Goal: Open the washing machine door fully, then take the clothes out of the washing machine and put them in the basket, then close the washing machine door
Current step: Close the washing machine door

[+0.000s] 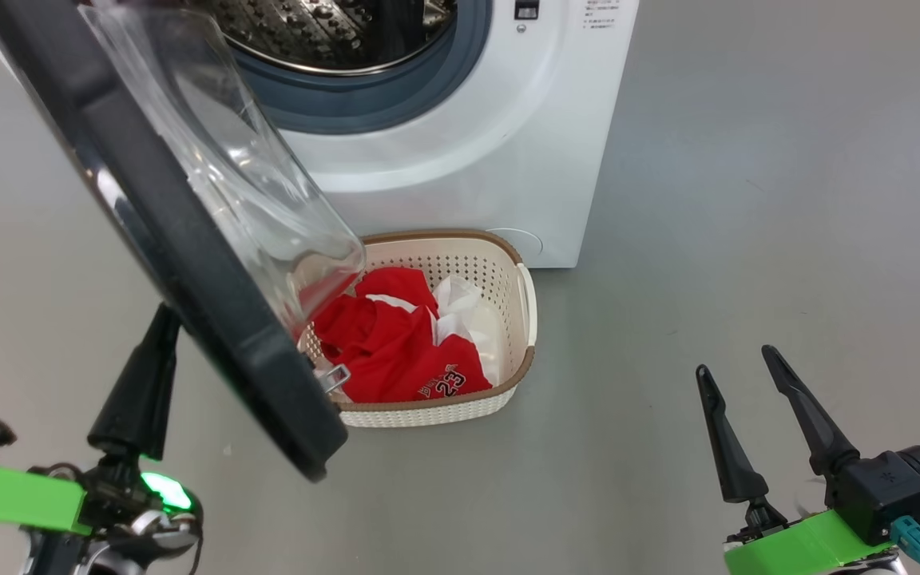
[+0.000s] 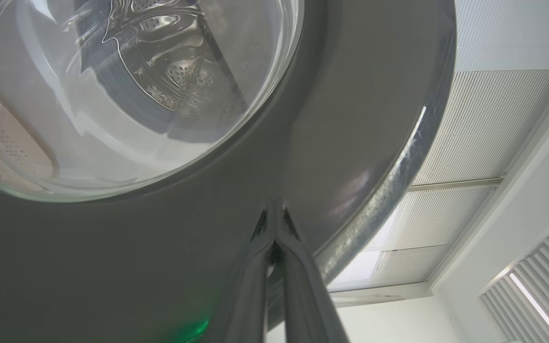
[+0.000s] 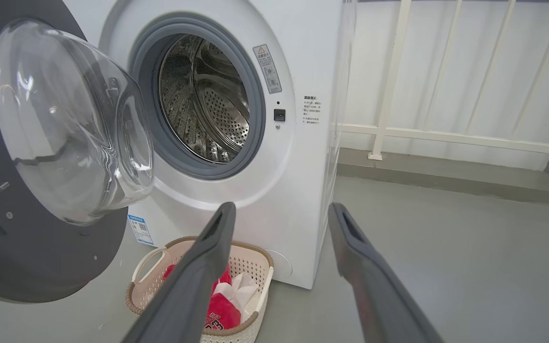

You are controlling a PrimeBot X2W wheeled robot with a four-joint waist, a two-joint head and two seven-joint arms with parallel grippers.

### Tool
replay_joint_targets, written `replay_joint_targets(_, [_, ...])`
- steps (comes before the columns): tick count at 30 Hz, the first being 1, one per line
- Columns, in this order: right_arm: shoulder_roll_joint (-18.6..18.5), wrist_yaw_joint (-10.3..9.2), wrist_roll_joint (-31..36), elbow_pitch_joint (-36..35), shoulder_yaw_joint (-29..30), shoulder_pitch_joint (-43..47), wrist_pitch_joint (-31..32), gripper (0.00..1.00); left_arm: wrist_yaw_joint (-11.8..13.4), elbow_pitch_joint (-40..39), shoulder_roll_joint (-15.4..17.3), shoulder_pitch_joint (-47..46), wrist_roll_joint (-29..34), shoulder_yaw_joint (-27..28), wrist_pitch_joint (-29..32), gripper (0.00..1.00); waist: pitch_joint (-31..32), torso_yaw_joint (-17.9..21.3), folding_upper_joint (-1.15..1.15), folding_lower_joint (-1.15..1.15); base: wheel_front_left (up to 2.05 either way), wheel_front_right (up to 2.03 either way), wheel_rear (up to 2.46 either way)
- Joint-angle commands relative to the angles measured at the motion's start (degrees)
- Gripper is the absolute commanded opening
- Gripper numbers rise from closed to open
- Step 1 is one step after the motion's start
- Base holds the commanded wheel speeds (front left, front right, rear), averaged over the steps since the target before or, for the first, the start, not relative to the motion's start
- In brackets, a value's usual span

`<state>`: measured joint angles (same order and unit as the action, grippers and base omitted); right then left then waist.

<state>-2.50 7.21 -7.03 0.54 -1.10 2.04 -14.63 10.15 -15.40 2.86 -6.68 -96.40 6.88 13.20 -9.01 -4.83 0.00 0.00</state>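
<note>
- Washing machine (image 1: 468,160): white front-loader, perforated steel drum showing.
- Washing machine door (image 1: 148,216): swung open, its glass bowl over the basket's left end.
- Basket (image 1: 428,415): on the floor just before the machine, holding the clothes (image 1: 388,343), a red "23" jersey and a white garment.
- Left gripper (image 2: 274,209): fingers pressed together, empty, tips at the door's outer black rim.
- Right gripper (image 1: 735,361): jaws wide, empty, well apart from the basket.

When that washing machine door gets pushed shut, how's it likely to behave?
The washing machine door probably swings as one rigid piece, not flexing. Its glossy black rim may let the shut left gripper slip. The bulging glass bowl likely makes it fairly heavy.
</note>
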Motion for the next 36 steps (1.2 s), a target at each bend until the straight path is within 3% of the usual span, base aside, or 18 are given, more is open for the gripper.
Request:
replay_joint_targets(1, [-0.4, 0.28, -0.4, -1.2, -1.6, -2.3, -0.4, 1.00, 0.2, -1.8, 0.6, -2.7, -0.3, 0.8, 0.7, 0.00, -0.1, 0.1, 0.00, 0.00, 0.00, 0.00, 0.00])
replay_joint_targets(8, [-0.4, 0.28, -0.9, -1.2, -2.2, -3.0, -0.4, 1.00, -0.5, 0.1, 0.4, -5.1, -0.5, -1.3, 0.1, 0.00, -0.9, 1.3, 0.00, 0.00, 0.00, 0.00, 0.00])
replay_joint_targets(23, [-0.4, 0.28, -1.4, -1.2, -2.8, -4.8, -0.4, 1.00, -4.6, 7.3, 0.1, -14.5, -3.3, -5.9, -1.8, 0.00, -3.5, 5.0, 0.00, 0.00, 0.00, 0.00, 0.00])
replay_joint_targets(36, [-0.4, 0.28, -1.4, -1.7, -3.1, -6.7, -0.4, 1.00, -8.0, 13.9, 0.1, -24.5, -3.6, -5.2, -3.5, 0.00, -7.8, 8.6, 0.00, 0.00, 0.00, 0.00, 0.00])
